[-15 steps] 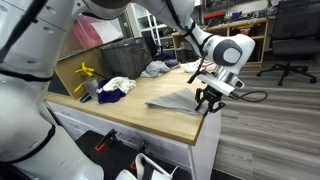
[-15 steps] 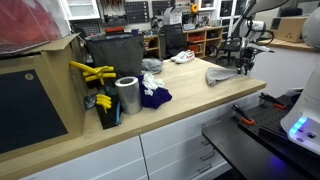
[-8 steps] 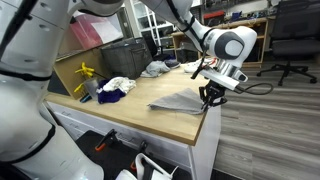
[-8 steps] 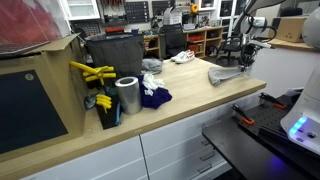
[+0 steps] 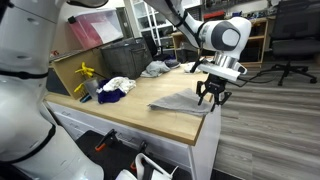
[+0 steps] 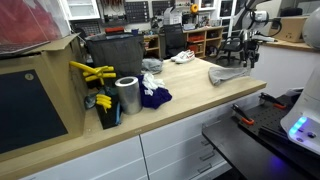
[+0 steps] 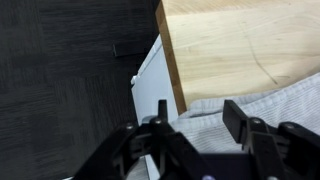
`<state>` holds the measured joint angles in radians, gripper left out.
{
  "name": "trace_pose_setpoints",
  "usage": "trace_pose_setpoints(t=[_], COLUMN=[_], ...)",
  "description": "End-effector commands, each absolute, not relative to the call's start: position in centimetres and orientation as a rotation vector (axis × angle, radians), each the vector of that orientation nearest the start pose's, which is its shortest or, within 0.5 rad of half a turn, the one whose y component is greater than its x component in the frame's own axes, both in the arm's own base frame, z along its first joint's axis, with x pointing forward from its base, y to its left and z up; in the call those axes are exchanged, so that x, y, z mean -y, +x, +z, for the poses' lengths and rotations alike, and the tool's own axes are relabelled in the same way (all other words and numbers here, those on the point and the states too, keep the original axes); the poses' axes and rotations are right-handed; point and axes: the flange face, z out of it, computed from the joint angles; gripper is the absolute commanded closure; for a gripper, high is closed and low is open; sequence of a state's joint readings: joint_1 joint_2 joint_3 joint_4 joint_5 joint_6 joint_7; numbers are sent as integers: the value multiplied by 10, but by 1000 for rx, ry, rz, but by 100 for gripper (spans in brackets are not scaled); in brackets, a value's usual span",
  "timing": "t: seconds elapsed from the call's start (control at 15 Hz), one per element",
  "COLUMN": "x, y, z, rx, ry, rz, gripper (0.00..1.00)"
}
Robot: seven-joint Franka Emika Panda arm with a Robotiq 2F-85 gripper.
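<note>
The hand [image 5: 211, 98] hangs at the outer corner of the bench [image 5: 120, 112], fingers spread apart and clasping nothing. Just beneath it lies the grey cloth [image 5: 178, 101], flat on the wood with one edge at the bench's rim. The fingertips do not touch it. In the wrist view its fine stripes show between the dark fingers [image 7: 248, 128]. Farther along stand a silver can [image 6: 127, 95] and a blue rag [image 6: 153, 97]. Any lettering is too small to read.

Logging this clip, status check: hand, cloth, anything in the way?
Hand open, above the cloth's edge. Grey cloth lying at the table corner, not held. Nothing between hand and cloth.
</note>
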<state>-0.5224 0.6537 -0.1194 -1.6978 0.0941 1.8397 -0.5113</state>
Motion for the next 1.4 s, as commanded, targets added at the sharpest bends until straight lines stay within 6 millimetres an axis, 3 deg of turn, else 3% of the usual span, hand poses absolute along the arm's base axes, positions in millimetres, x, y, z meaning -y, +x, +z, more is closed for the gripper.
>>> trace_pose_setpoints(t=[0.0, 0.13, 0.33, 0.4, 0.53, 0.6, 1.0, 1.07, 1.13, 1.2, 1.27, 1.33], x=[351, 352, 362, 367, 379, 384, 387, 384, 382, 379, 377, 375], y=[484, 479, 474, 474, 476, 476, 492, 496, 499, 503, 506, 509], z=[201, 203, 205, 205, 200, 198, 177, 173, 169, 166, 163, 162], rx=[-178, -163, -186, -208, -251, -273, -365, -371, -376, -382, -381, -378], ry=[-2822, -2825, -2849, -2851, -2862, -2866, -2812, -2800, -2788, -2778, -2767, -2762], rz=[606, 606, 596, 591, 586, 578, 543, 534, 528, 520, 515, 507], gripper=[61, 69, 93, 55, 53, 48, 2, 3, 39, 32, 32, 39])
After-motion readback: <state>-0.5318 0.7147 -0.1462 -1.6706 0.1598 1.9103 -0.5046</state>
